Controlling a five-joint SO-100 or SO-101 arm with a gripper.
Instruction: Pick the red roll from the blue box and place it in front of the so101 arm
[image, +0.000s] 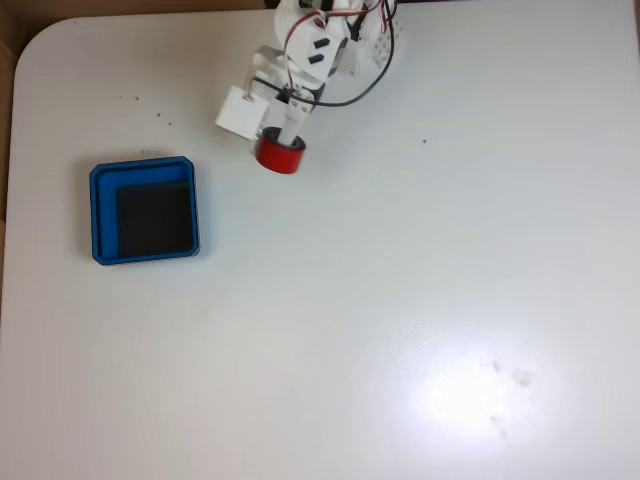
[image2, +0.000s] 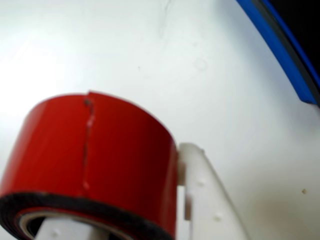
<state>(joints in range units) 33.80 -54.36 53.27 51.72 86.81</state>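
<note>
Gripping the red roll (image: 279, 153), the gripper (image: 283, 138) in the fixed view hangs below the white plastic arm (image: 310, 50), which reaches down from the top edge with black motors and red and black wires looping over its joints. One finger runs down into the roll's hollow, and the roll sits at the very tip, a short, smooth, glossy red cylinder seen slightly from the side. A small white square block juts out just left of the roll. Well apart, lower left, lies the blue box (image: 101, 215), a shallow square tray with clipped corners, a bright blue rim and a matte black floor. Everything is over the white table (image: 400, 300), smooth and shiny with a bright glare patch lower right and a few dark specks. From the wrist view the roll (image2: 100, 155) looms large at lower left: shiny red tape with a raised seam running down its side, a dark edge and a pale inner ring at the bottom. A white plastic finger (image2: 205, 200), slightly bumpy, presses against the roll's outer wall on the right, and another white piece shows inside the core. The box's curved blue rim (image2: 280, 50) crosses the upper right corner, apart from the roll.
</note>
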